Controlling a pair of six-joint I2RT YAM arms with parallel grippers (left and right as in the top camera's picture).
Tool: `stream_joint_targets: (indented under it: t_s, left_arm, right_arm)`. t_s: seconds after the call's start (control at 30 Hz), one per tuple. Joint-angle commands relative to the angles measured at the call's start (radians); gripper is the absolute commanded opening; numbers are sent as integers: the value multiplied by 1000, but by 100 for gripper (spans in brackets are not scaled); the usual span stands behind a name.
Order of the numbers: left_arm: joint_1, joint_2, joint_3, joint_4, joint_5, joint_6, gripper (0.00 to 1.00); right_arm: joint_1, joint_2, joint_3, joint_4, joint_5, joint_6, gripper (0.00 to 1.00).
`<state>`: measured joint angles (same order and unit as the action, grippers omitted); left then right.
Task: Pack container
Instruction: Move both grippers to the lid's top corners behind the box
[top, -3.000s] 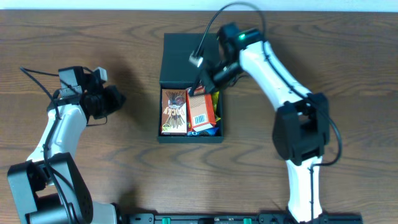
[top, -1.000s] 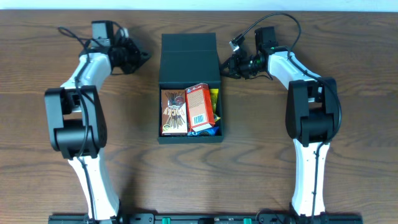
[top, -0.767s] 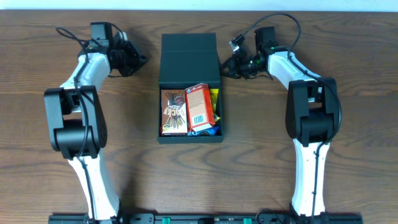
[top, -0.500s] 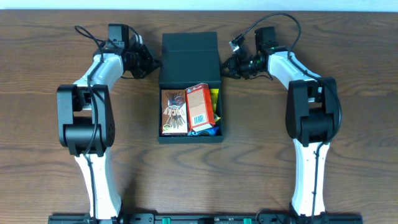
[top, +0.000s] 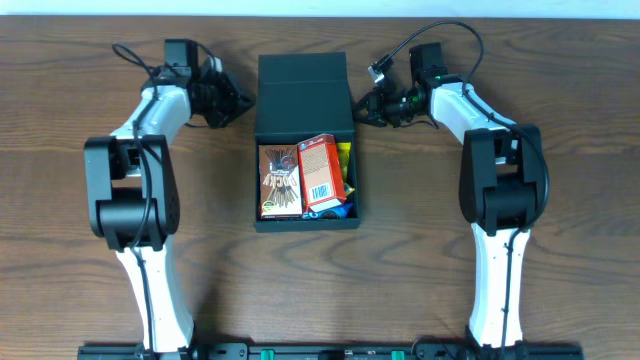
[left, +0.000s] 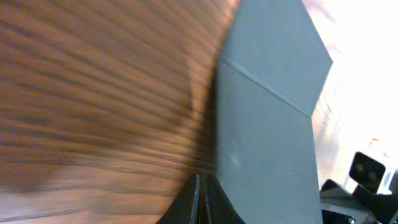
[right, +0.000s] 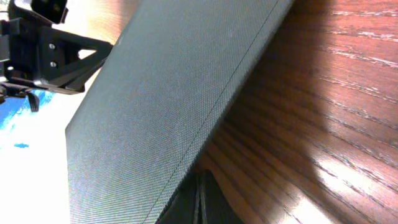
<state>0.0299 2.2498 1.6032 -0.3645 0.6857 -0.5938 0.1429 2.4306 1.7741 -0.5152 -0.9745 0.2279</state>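
Note:
The dark charcoal container (top: 262, 222) stands open at the table's middle, its flap lid (top: 303, 95) laid back flat. Snack packets fill it: a brown one (top: 280, 180), an orange one (top: 322, 172), yellow and blue bits at the right. My left gripper (top: 241, 98) is shut and empty, its tips at the lid's left edge; the left wrist view shows the shut tips (left: 202, 186) against the lid (left: 267, 124). My right gripper (top: 363, 108) is shut and empty at the lid's right edge, its tips (right: 200, 183) at the lid's (right: 168, 106) lower edge.
The wooden table (top: 560, 250) lies bare around the container. Both arms reach in from the front, their bases at the near edge. The left arm's gripper (right: 46, 53) shows beyond the lid in the right wrist view.
My left gripper has swung from the far left to the lid's left edge. My right gripper left the container and has held still at the lid's right edge for the last second.

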Motion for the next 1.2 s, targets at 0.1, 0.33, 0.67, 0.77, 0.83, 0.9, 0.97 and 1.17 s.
stream_joint_targets:
  t_s: [0.1,0.33,0.67,0.77,0.83,0.9,0.97,1.17]
  left_arm:
    - [11,26,2,-36,-39,34,6]
    - [-43,34,2,-24,-87,37,6]
    - [-51,36,2,5,-29,72,6]
    - [-35,34,2,54,41,82,6]
    - [-23,32,3,101,112,95,6]
    - [-13,31,3,151,178,97,6]
    - [-6,31,3,197,243,101,6]
    - [-4,27,3,298,390,112,6]
  right_arm:
    - [12,5,-2,2,-48,4,2]
    - [13,5,-2,2,-77,3,1]
    - [18,5,-2,2,-164,-47,2]
    - [13,5,-2,3,-229,-76,2]
    - [7,5,-2,3,-271,-89,2]
    - [0,5,-2,3,-305,-96,2]
    - [-10,5,1,4,-337,-97,2]
    - [-35,4,56,10,-490,-101,2]
